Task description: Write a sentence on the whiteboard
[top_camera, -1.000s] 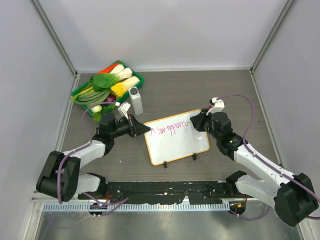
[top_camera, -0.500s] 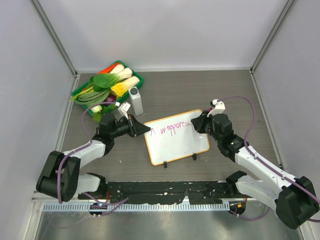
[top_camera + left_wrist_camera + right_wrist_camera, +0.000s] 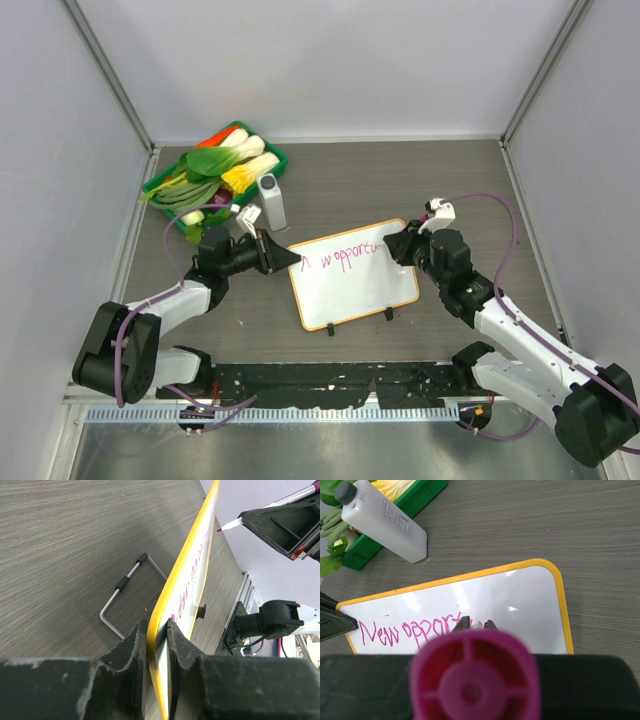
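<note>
Orange along the thin rounded frame of the whiteboard (image 3: 352,292), glossy white across its face; set near the middle of the table (image 3: 420,180), skewed, with two small black clip feet (image 3: 389,314) on the near edge. Lying flat or propped a little: hard to tell. Written along the far edge in thin pink cursive, the sentence (image 3: 345,258), legible from the right wrist as "New opport", any further letters hidden behind the marker (image 3: 475,680). Probably light, stiff and slick, so apt to skate or pivot on the wood-grain top under pen pressure. Best taken by the frame at a corner, clear of ink likely to smear at a touch. Pinched in just that way by the left claw (image 3: 156,630), jaws nipped close on the left corner with the frame edge sandwiched between them. Pressed together around the pink marker, the right claw (image 3: 398,243), poised over the far right part of the board with the tip at the end of the writing. Touching or just off the surface, not clear. Beside the board's back face, a bent wire loop (image 3: 125,597) on the table; attached or loose, impossible to say. Farther off at the far left, a white bottle (image 3: 272,203) standing beside a green tray (image 3: 415,505) of vegetables (image 3: 205,165).
</note>
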`<state>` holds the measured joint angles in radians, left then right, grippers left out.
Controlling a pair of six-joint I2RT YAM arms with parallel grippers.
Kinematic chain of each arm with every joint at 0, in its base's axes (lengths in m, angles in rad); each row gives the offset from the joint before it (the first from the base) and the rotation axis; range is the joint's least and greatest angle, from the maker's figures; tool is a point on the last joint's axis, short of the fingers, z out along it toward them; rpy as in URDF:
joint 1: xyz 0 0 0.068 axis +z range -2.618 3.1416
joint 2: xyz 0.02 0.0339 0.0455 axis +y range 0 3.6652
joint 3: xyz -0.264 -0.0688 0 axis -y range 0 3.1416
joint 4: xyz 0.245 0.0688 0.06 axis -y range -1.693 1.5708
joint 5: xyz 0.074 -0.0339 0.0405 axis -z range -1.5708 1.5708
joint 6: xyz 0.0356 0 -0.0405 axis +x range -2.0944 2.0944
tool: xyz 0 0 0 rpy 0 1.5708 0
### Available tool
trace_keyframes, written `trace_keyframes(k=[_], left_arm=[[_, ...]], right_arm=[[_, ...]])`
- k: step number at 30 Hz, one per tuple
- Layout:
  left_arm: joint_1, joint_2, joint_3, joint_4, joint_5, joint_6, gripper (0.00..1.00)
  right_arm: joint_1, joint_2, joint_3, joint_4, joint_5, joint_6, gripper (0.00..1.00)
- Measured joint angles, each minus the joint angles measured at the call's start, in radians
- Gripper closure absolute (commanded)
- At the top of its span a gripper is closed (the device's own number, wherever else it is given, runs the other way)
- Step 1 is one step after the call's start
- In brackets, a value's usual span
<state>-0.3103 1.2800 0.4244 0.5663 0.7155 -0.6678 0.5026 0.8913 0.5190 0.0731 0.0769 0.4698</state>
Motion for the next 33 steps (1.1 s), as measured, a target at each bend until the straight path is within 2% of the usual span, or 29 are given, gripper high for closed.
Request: trace_keyframes(k=[17,33], left_arm=[[0.000,-0.002,0.000,-0.004,0.000,0.006,1.00],[0.000,-0.006,0.000,-0.009,0.000,0.007,1.00]], right_arm=[[0.000,0.069,0.023,0.010,0.035,0.001,0.99],[0.000,0.063,0.018,0.000,0.032,0.000,0.99]])
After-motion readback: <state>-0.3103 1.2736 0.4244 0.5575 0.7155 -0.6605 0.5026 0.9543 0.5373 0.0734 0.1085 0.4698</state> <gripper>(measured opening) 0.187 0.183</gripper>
